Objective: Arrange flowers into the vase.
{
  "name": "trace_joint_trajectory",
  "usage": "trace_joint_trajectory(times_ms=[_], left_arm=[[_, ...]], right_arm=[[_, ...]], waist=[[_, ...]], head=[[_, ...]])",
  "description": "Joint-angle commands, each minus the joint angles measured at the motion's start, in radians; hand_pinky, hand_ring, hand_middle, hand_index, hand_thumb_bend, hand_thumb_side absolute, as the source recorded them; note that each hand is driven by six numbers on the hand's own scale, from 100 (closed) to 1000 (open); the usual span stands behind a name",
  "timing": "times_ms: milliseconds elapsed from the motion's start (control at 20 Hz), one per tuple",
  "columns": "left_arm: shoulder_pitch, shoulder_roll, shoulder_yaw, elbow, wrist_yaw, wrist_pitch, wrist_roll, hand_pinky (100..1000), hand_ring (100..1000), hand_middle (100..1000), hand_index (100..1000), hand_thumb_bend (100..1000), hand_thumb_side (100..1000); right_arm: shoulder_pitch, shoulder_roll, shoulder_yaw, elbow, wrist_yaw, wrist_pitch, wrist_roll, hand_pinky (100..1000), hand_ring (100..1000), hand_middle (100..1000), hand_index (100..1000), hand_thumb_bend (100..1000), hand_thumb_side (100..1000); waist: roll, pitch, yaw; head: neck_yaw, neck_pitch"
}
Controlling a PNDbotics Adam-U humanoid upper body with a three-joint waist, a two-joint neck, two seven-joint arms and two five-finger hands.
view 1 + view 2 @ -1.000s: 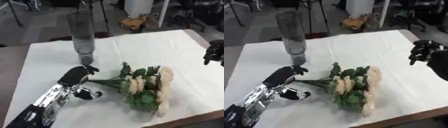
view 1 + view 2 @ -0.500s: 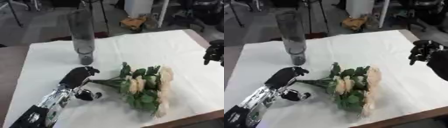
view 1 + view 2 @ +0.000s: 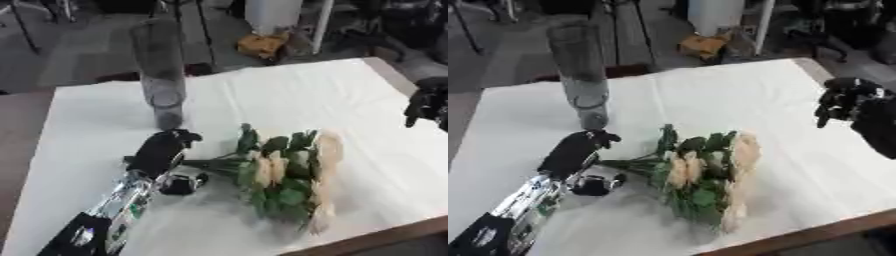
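A: Layout? Biggest first.

B: Tabletop [image 3: 105, 107] under a white cloth, so everything lies flat on it. Bouquet [image 3: 284, 175] on its side mid-cloth: cream blooms and leaves toward the near edge, stems [image 3: 208, 163] pointing left. Handy, since the stems face the left arm.

A: Vase?

B: Tall clear vase [image 3: 161, 80], upright, far-left of the cloth, no flowers in it yet. It stands beyond the stem ends, apart from the bouquet.

A: Left hand?

B: Left hand [image 3: 162, 150] palm-down over the stems, which run between its thumb and fingers. Fingers [image 3: 185, 136] curled downward but holding nothing I can see; thumb sits low by the stems. Looks like a pre-grasp at the stems, my read.

A: Right?

B: Right hand [image 3: 846, 100] raised at the right edge, well clear of the flowers, fingers curled, nothing held. Probably parked.
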Motion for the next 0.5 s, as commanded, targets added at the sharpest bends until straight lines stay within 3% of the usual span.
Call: trace_joint_trajectory(times_ms=[50, 500], left_arm=[[-0.022, -0.003, 0.002, 0.002, -0.008, -0.006, 0.018, 719, 670, 588, 821, 520, 289], [-0.023, -0.001, -0.003, 0.003, -0.022, -0.017, -0.001, 721, 672, 590, 822, 532, 288]], right_arm=[[-0.017, -0.021, -0.002, -0.012, 0.005, -0.003, 0.0, 504, 596, 602, 800, 834, 687], [-0.017, -0.021, -0.003, -0.011, 0.005, -0.003, 0.0, 504, 596, 602, 800, 834, 687]], waist=[[-0.006, 0.001, -0.002], [-0.005, 0.001, -0.003]], head=[[-0.002, -0.01], [-0.004, -0.009]])
